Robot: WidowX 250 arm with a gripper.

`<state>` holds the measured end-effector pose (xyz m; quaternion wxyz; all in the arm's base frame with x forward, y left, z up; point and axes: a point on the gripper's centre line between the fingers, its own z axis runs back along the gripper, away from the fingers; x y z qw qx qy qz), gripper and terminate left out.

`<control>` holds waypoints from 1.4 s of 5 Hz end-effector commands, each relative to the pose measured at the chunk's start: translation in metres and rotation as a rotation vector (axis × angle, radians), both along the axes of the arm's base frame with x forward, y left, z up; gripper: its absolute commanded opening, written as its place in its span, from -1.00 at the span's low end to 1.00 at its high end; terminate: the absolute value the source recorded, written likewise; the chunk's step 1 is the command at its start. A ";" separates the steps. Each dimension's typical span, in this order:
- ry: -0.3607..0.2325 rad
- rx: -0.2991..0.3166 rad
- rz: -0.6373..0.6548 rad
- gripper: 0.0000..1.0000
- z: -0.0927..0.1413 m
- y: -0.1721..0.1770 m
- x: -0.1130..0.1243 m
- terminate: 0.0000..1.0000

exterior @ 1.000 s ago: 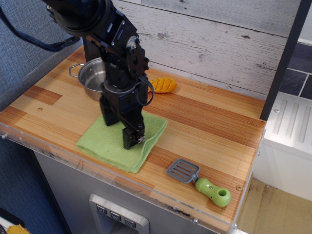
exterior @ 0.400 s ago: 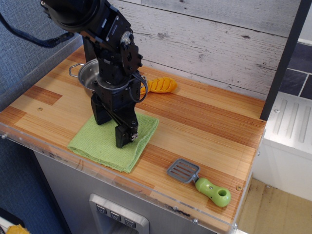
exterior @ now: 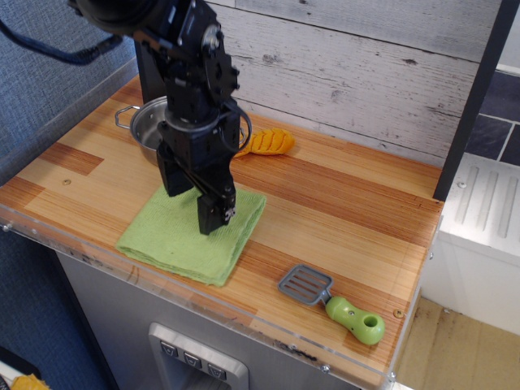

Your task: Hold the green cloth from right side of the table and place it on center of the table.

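Note:
The green cloth point(exterior: 166, 237) lies flat and folded on the table point(exterior: 341, 203), near the front edge and left of the middle. My gripper point(exterior: 193, 199) hangs just above the cloth's far middle part, pointing down. Its two black fingers point(exterior: 213, 213) stand apart with nothing between them, so it is open. The arm hides part of the cloth's far edge.
A steel pot point(exterior: 146, 126) stands behind the arm at the back left. A yellow toy food item point(exterior: 270, 142) lies near the back wall. A grey spatula with a green handle point(exterior: 335, 302) lies at the front right. The plastic front edge point(exterior: 244, 321) is close to the cloth.
The cloth slid left along the front edge with the gripper on it. The gripper has since risen slightly off the cloth, which stays flat.

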<state>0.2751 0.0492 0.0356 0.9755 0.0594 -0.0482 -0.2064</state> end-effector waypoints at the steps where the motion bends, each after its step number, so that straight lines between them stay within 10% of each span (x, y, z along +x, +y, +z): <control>1: -0.122 -0.037 -0.032 1.00 0.051 -0.011 0.004 -1.00; 7: -0.165 -0.070 -0.028 1.00 0.071 -0.012 -0.001 -1.00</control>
